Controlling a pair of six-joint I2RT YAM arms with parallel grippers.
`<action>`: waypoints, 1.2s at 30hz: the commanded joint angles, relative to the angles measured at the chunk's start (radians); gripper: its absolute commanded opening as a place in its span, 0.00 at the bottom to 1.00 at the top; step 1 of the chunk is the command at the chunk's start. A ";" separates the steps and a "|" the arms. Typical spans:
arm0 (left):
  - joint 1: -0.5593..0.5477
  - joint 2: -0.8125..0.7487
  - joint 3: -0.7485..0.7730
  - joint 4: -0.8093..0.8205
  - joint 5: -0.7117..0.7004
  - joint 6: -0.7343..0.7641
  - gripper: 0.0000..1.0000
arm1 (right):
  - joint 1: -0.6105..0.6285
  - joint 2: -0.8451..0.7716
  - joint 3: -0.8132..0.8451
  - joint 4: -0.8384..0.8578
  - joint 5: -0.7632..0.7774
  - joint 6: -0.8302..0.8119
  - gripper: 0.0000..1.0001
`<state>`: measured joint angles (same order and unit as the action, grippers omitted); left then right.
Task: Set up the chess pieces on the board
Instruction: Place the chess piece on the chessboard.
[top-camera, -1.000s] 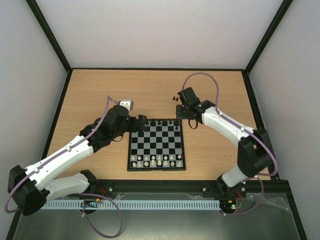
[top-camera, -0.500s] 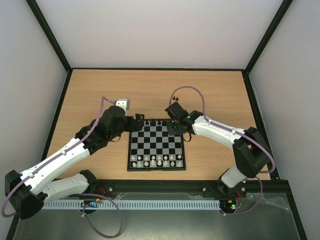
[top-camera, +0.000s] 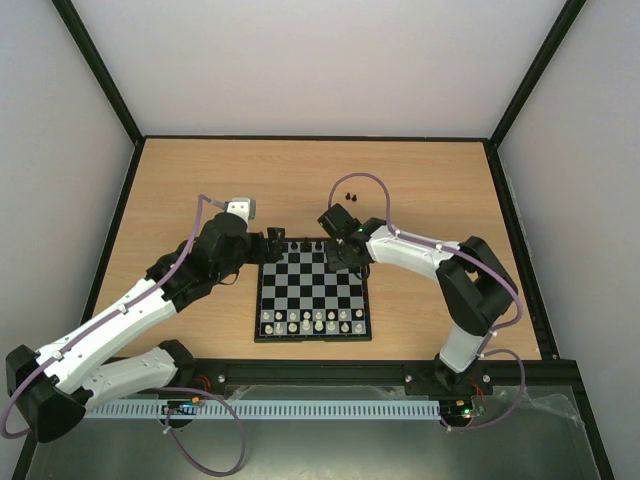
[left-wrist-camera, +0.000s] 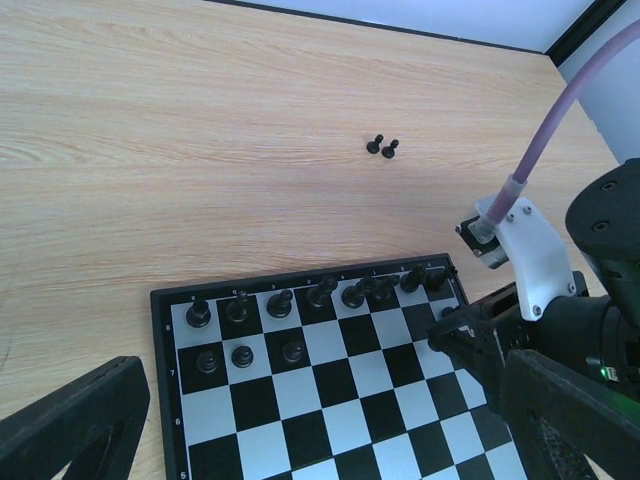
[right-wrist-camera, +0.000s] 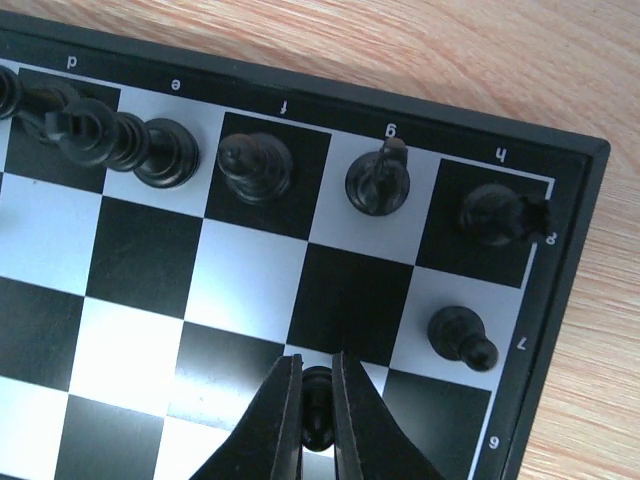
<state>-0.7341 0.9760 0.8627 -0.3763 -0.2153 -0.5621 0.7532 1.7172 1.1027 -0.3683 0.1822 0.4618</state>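
The board (top-camera: 311, 322) lies between my arms, with pale pieces along its near edge. Black chess pieces (left-wrist-camera: 281, 302) fill the far row, with three black pawns (left-wrist-camera: 242, 355) in front of them at the left. In the right wrist view the board's rim (right-wrist-camera: 560, 290) shows, and one pawn (right-wrist-camera: 462, 337) stands on the h7 square. My right gripper (right-wrist-camera: 317, 375) is shut on a black pawn (right-wrist-camera: 318, 410) just above the squares beside it. My right gripper (top-camera: 338, 258) is over the board's far right part. My left gripper (top-camera: 275, 243) is open and empty at the board's far left corner.
Two loose black pawns (top-camera: 350, 192) stand on the wooden table (top-camera: 200, 180) beyond the board; they also show in the left wrist view (left-wrist-camera: 381, 147). The right arm's wrist and purple cable (left-wrist-camera: 545, 150) sit close to the board's far right corner. Black frame rails edge the table.
My right gripper has moved left from the loose pawns beyond the board to above its far right squares, carrying a black pawn. My left arm has shifted slightly.
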 joint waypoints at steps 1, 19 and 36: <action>0.007 -0.007 0.019 -0.009 -0.021 0.001 0.99 | 0.005 0.038 0.038 -0.013 0.027 0.010 0.06; 0.009 -0.016 0.016 -0.009 -0.021 0.006 0.99 | 0.005 0.112 0.070 -0.005 0.087 0.014 0.07; 0.009 -0.034 0.011 -0.018 -0.018 0.003 0.99 | 0.003 0.105 0.063 -0.011 0.090 0.017 0.15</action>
<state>-0.7315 0.9607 0.8627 -0.3813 -0.2218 -0.5613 0.7532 1.8202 1.1641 -0.3428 0.2665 0.4679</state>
